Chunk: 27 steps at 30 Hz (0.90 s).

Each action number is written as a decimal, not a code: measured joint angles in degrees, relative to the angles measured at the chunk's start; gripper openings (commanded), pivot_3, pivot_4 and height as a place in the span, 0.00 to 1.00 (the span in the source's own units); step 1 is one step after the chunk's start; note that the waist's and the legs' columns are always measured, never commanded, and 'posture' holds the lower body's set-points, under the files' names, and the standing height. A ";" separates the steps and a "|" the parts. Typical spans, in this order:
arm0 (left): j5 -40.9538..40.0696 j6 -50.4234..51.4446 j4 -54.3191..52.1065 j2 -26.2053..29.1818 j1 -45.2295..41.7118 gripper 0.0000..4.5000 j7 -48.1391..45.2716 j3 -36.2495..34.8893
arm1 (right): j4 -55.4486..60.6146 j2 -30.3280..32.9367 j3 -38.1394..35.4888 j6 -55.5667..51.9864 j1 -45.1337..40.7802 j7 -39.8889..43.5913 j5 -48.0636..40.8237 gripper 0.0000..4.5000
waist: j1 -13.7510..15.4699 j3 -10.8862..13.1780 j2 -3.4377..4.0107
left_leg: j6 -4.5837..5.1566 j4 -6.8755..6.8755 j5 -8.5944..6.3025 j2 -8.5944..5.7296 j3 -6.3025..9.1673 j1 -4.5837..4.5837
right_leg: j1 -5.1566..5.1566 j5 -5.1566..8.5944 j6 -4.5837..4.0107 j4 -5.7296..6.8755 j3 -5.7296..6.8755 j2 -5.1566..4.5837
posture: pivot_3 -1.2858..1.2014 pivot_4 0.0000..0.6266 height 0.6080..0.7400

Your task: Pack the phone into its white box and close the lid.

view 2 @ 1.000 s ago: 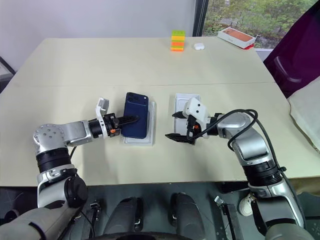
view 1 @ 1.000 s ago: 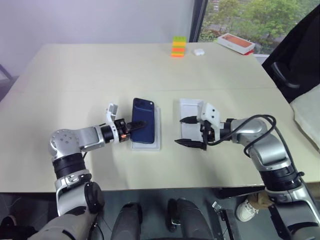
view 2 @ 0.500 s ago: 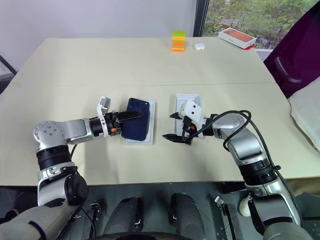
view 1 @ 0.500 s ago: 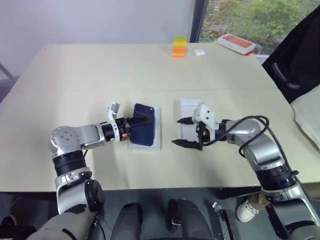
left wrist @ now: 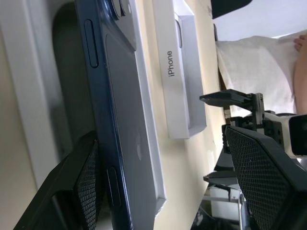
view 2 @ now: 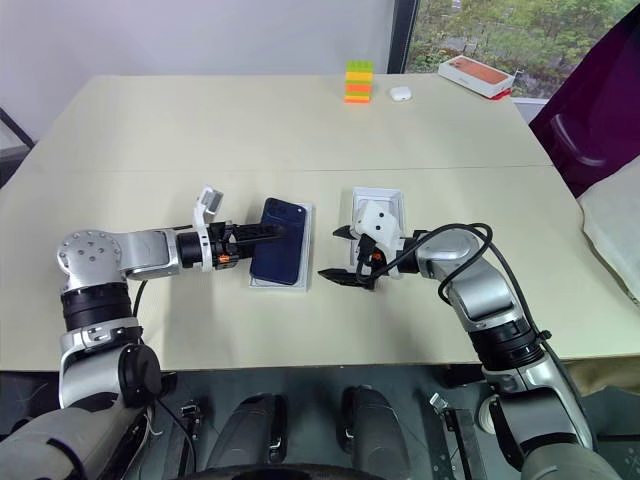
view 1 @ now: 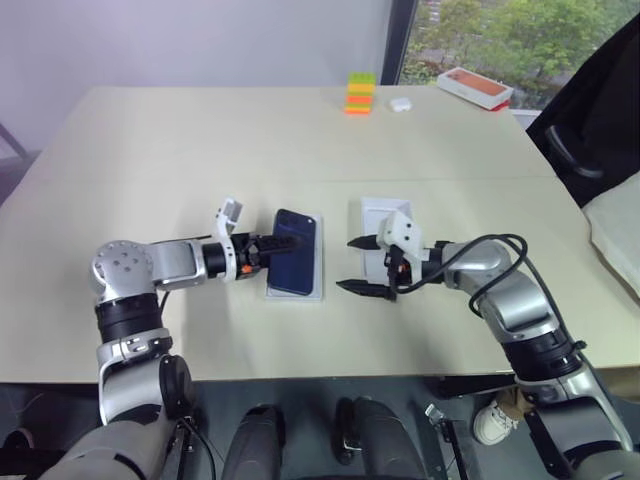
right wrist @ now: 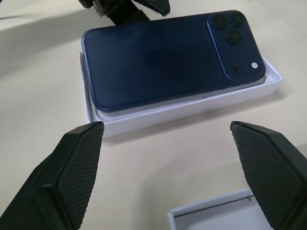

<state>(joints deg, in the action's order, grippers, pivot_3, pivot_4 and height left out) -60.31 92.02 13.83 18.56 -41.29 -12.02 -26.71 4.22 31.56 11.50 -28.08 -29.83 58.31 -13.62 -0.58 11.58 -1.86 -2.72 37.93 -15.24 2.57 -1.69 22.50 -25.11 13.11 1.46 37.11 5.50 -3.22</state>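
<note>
The dark blue phone point(view 1: 296, 251) lies back up and slightly askew on the shallow white box point(right wrist: 192, 108), its camera corner at the far end. My left gripper point(view 1: 280, 248) is open at the phone's left edge; one finger point(left wrist: 81, 191) sits against that edge and the other stands well clear. My right gripper point(view 1: 358, 265) is open a little to the right of the box, pointing at it, with nothing between its fingers. The white lid point(view 1: 380, 213) lies on the table just behind my right gripper, and its side reads "iPhone" point(left wrist: 180, 86).
At the far edge of the beige table point(view 1: 180, 140) are a stack of coloured blocks point(view 1: 358, 93), a small white item point(view 1: 399, 103) and an orange-and-white box point(view 1: 473, 87). A dark chair point(view 1: 590, 110) and a pale cushion point(view 1: 615, 230) stand off the right side.
My left gripper has opened and let go of the phone, which has settled lower and flatter onto the white box. My right gripper has stayed open in about the same place.
</note>
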 measured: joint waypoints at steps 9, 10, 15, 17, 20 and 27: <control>-3.78 0.00 -3.56 5.58 2.22 0.86 0.69 5.41 | 0.00 -0.85 0.47 0.00 -0.09 -0.50 0.01 0.99 | -0.20 0.00 0.01 | -0.01 -0.01 0.00 0.03 0.00 -0.02 | -0.01 -0.08 -0.13 0.02 -0.01 0.03 | 0.52 0.24 1.00; -4.13 0.00 -3.60 6.34 2.49 0.86 0.62 5.49 | 0.00 -0.83 0.47 0.00 -0.09 -0.53 0.01 0.99 | -0.13 0.00 0.01 | -0.01 -0.01 0.00 0.03 0.01 -0.03 | -0.02 -0.07 -0.13 0.03 -0.01 0.04 | 0.52 0.24 1.00; -4.81 0.00 -5.29 10.73 2.68 0.86 -1.31 7.26 | 0.00 -0.88 0.56 0.00 -0.15 -0.58 0.00 0.99 | 0.05 0.00 0.01 | -0.01 0.00 0.01 0.00 0.00 -0.01 | 0.00 0.02 0.03 0.00 0.00 0.00 | 0.52 0.24 1.00; -4.53 -0.07 -7.27 12.21 2.70 0.86 -3.43 8.62 | 0.00 -0.88 0.57 0.00 -0.16 -0.57 -0.01 0.99 | 0.02 0.00 0.01 | -0.01 0.00 0.01 -0.03 0.00 -0.01 | 0.00 0.01 0.02 0.00 -0.01 -0.03 | 0.52 0.24 1.00; -4.19 -1.45 -9.93 14.40 2.67 0.86 -7.94 10.07 | 0.00 -0.87 0.58 -0.02 -0.18 -0.57 -0.04 0.99 | -0.01 0.00 0.01 | -0.01 0.00 0.01 -0.03 -0.01 -0.01 | 0.00 0.01 0.01 0.00 -0.01 -0.02 | 0.52 0.24 1.00; 3.82 -20.16 -17.57 22.23 10.25 0.86 -23.74 13.35 | 0.21 -4.03 -0.71 -3.00 -3.02 -3.66 -1.60 0.99 | -0.47 0.03 0.06 | -0.01 -0.07 0.01 0.14 -0.05 -0.08 | -0.12 -0.10 -0.21 0.01 -0.16 0.17 | 0.52 0.24 1.00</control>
<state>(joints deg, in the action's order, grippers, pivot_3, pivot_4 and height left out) -56.49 71.86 -3.74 40.80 -31.04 -35.76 -13.36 4.43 27.53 10.79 -31.08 -32.85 54.65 -15.21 -1.05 11.61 -1.80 -2.73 37.85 -15.23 2.70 -1.74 22.42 -25.23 13.01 1.24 37.12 5.34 -3.05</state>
